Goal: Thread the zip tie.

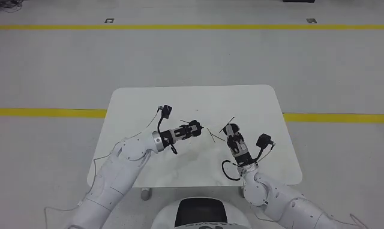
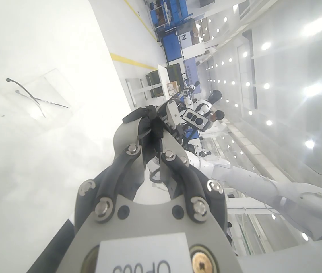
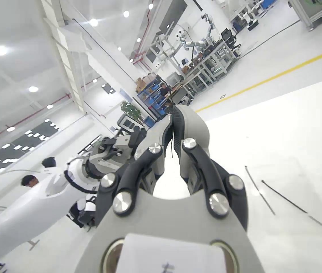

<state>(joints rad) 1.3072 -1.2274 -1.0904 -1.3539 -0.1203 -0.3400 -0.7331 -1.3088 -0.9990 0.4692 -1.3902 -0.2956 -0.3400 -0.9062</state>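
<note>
- Left arm comes in from the lower left of the top view, forearm angled right, with the left gripper at centre, fingers pinched together
- Right arm enters from the lower right, with the right gripper just right of centre, fingers closed, its tip near the left one

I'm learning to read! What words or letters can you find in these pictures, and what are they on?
"N": white sign in the room behind.
"OP0…", upside down, cut off: label behind the left gripper.
Cut off, unreadable: label behind the right gripper.
</note>
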